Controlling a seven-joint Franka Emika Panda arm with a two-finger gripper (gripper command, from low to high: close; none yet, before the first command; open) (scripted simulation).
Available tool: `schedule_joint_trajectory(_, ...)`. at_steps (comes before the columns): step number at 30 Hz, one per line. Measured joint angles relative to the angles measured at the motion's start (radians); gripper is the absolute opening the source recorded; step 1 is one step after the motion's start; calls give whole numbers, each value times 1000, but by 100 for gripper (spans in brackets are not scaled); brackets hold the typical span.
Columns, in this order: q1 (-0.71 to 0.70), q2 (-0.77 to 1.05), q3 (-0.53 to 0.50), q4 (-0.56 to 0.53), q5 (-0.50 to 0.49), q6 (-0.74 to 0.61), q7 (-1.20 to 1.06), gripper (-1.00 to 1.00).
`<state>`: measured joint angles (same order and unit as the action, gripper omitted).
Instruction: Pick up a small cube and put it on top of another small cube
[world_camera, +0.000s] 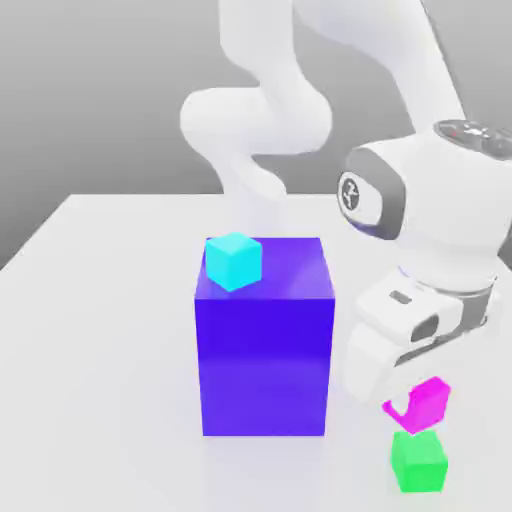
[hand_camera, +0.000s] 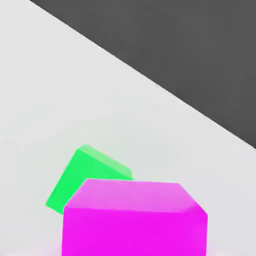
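The small cube (world_camera: 427, 400), magenta, hangs at the exterior view's lower right with my gripper (world_camera: 408, 402) shut on it. A white finger (world_camera: 372, 368) reaches down along its side. Directly beneath it the other small cube (world_camera: 418, 462), bright green, rests on the white table (world_camera: 100, 300). The magenta cube looks slightly tilted, and its underside is well above the green cube's top; they do not touch. In the hand view the magenta cube (hand_camera: 135, 220) is close up, with the green cube (hand_camera: 82, 180) partly hidden behind it.
A big purple-blue block (world_camera: 263, 340) stands on the table to the exterior view's left of the gripper, with a cyan cube (world_camera: 233, 260) on its top corner. The table's edge (hand_camera: 165, 92) runs diagonally in the hand view, dark beyond it.
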<state>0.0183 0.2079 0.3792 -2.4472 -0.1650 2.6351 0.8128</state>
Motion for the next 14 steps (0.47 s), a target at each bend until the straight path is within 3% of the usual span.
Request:
schedule_joint_trajectory(2,28,67,-33,4,-51,59,48,-100)
schedule_joint_trajectory(3,43,97,-52,6,-74,86,67,100)
schedule_joint_trajectory(10,47,102,-56,6,-77,90,71,100)
schedule_joint_trajectory(14,20,-23,-10,-4,29,-14,-6,100)
